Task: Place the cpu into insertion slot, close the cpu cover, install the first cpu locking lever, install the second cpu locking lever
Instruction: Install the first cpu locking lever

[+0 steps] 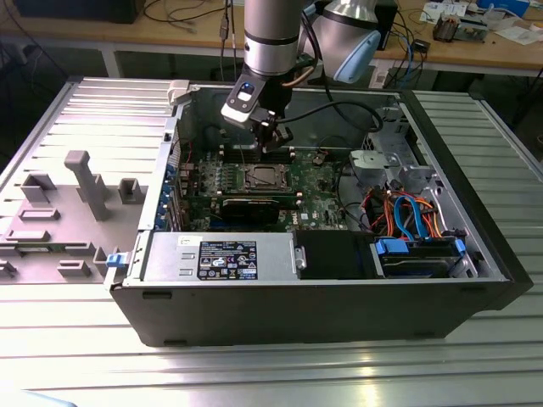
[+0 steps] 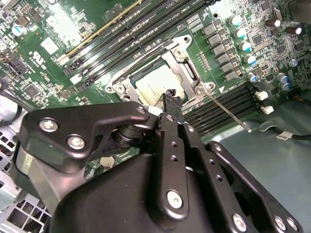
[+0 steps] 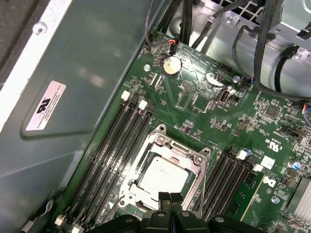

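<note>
My claw (image 3: 170, 206), fingers pressed together and empty, hangs just above the cpu (image 3: 163, 174). It sits in its socket, framed by the cpu cover (image 3: 182, 149), inside the open computer case (image 1: 339, 314). A ribbed metal desk (image 1: 475, 373) lies beneath, with a cluttered wooden bench (image 1: 102, 36) beyond.

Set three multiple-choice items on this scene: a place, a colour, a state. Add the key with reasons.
1. Where is the cpu? A on the table outside; B on the board, in the cpu cover's window; C on the power supply.
2. The board's colour? A red; B white; C green.
3. The cpu cover is: A lying flat around the cpu; B standing upright; C off the board.
Key: 1 B, both wrist views show it framed there; 2 C, its surface is green; 3 A, its frame lies flat.
</note>
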You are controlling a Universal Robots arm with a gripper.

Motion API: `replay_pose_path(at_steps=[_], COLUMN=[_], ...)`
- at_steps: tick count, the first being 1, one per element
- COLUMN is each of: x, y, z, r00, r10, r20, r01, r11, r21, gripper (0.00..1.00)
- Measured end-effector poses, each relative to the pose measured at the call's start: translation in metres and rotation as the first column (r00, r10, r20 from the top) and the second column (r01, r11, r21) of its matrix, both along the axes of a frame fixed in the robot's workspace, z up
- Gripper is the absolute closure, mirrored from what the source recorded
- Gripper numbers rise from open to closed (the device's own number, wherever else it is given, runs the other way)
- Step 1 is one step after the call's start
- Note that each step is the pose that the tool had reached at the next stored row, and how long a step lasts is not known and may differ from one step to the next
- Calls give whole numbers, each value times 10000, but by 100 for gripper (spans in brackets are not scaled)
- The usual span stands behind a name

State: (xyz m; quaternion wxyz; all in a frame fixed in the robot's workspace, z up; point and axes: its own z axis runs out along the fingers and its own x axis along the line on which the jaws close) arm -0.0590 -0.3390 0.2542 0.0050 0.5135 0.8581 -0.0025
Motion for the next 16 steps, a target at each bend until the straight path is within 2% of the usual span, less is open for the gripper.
replay_pose_path(at_steps=[16], x=[0], y=[0], z=[0], r00=[9993], r10=[372], r20=[-1], r01=[-372], r11=[9993], r21=[0], gripper=[89])
